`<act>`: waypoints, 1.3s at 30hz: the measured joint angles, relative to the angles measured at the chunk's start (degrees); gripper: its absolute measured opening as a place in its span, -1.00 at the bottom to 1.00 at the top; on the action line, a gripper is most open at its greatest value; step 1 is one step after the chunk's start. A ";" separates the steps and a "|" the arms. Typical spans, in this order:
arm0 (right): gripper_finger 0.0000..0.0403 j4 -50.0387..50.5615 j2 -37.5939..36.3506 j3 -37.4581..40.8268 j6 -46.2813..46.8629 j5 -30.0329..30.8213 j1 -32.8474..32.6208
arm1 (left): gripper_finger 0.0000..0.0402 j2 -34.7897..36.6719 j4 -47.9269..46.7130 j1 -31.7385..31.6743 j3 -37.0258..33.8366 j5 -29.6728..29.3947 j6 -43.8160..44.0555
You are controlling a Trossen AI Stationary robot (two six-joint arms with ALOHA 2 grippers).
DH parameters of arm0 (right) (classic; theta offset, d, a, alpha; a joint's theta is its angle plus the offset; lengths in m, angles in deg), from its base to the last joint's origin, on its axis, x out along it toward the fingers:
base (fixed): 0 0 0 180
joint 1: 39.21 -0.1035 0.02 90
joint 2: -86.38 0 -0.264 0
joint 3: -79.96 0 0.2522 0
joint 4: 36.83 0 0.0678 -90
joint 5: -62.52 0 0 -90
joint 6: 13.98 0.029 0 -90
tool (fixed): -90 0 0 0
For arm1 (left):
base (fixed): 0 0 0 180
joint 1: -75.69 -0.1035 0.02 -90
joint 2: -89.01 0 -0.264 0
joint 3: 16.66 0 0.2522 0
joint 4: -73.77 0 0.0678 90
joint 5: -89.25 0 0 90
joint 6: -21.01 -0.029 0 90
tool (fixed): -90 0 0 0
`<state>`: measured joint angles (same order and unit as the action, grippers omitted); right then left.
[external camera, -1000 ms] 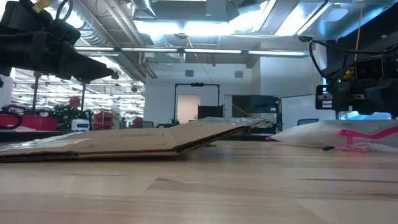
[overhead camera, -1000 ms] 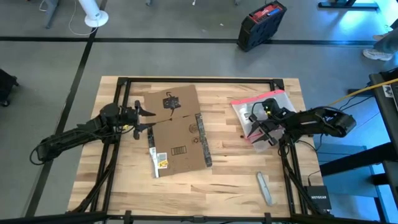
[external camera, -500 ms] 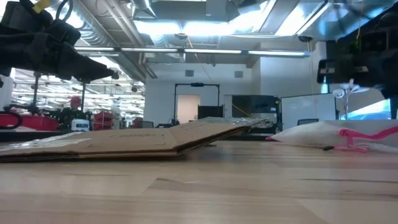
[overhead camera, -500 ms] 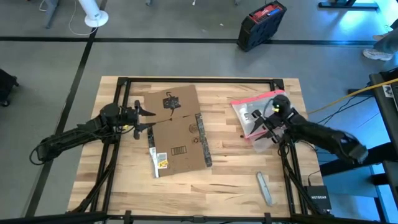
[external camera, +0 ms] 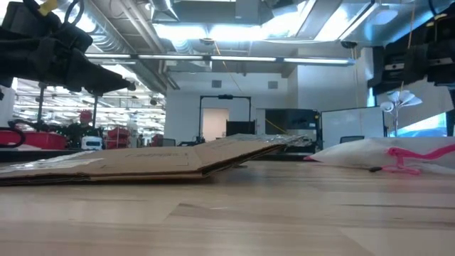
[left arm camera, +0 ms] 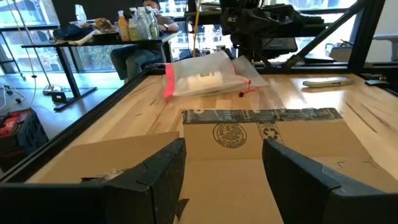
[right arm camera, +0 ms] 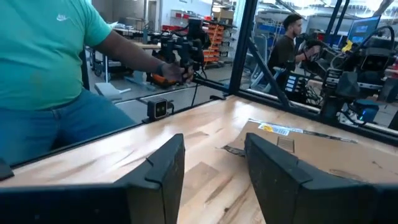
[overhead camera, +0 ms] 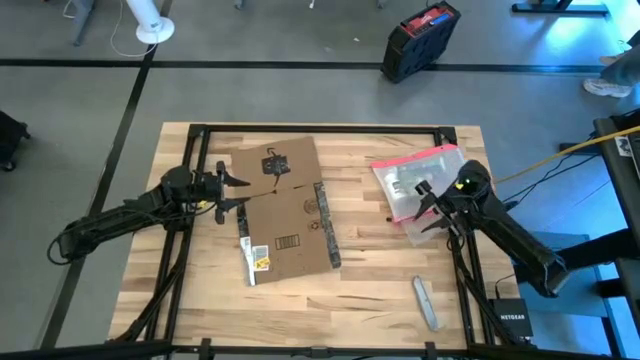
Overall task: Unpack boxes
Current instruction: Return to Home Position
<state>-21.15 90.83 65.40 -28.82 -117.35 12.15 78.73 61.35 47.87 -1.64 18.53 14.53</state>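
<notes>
The brown cardboard box lies flattened on the table's middle, with a black tape strip and a white label. In the low view its right part stands slightly off the wood. My left gripper hovers open at the box's left edge, with nothing between its fingers. My right gripper hangs open above the right part of the clear pouch with a pink edge. It is high up in the low view, and its fingers are empty.
A grey cutter-like tool lies near the table's front right. A black and red case stands on the floor beyond the far edge. A person in a teal shirt sits beside the table. Bare wood lies along the near edge.
My right gripper has risen from just above the pouch and drawn back a little toward the table's right edge, its arm swinging round toward the near right corner. The pouch and the box lie as before.
</notes>
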 joint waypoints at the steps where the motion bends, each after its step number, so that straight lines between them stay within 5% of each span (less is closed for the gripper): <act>1: -0.20 1.00 -1.53 0.00 0.03 0.00 0.00 | 0.02 0.00 0.01 0.01 0.00 -0.01 0.01; 28: -0.20 2.75 -3.48 -0.02 1.52 3.03 -5.64 | 0.02 0.00 -0.02 -0.02 0.00 -0.19 3.78; 36: -0.20 -1.73 -3.48 -0.02 11.72 22.18 -5.60 | 0.02 0.00 -0.02 -0.01 0.00 -0.21 4.75; 39: -0.20 -1.84 -3.48 -0.02 14.61 22.79 -5.60 | 0.02 0.00 -0.02 -0.02 0.00 -0.23 4.22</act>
<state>-22.99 87.36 65.38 -14.22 -94.56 6.55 78.73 61.33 47.85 -1.64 18.30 18.75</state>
